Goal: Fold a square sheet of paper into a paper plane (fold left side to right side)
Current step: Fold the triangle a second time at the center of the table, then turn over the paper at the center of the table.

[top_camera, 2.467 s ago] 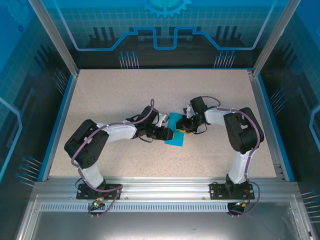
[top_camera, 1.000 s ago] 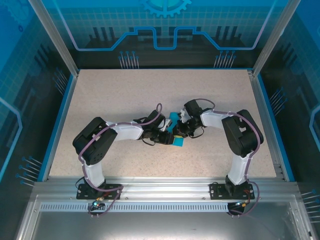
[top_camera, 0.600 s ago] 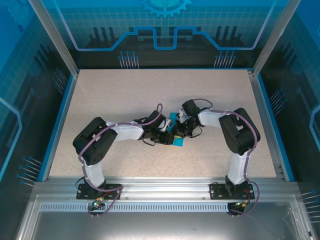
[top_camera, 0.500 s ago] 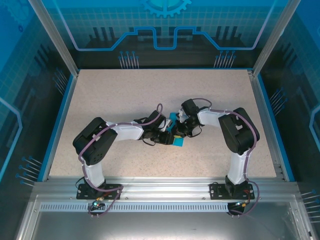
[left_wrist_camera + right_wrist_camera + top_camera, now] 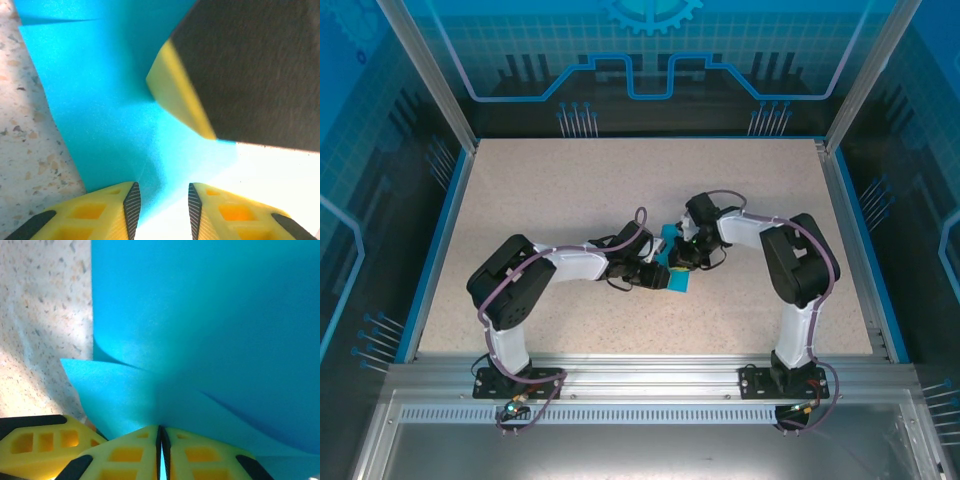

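From their bases at the near rail, the left arm and right arm bend inward and meet at the middle of the table. The paper lies there, mostly covered by the two wrists, with a blue corner showing on the near side and a smaller bit on the far side. The left gripper is low over the sheet with its yellow fingers spread. There is a clear gap between the ribbed pads and nothing is clamped, and the blue paper runs on under that gap, with a soft crease just ahead of it. Just beyond, a yellow and black finger of the other arm presses down onto the sheet from the right. The right gripper has its fingers pressed together on the paper. A thin blue sliver sits in the seam, and a flap rises from the pinch and spreads wide ahead of the camera. A lower layer juts out to the left over the speckled top, beside another yellow finger. Farther back the tabletop runs to a blue-lit rear wall.
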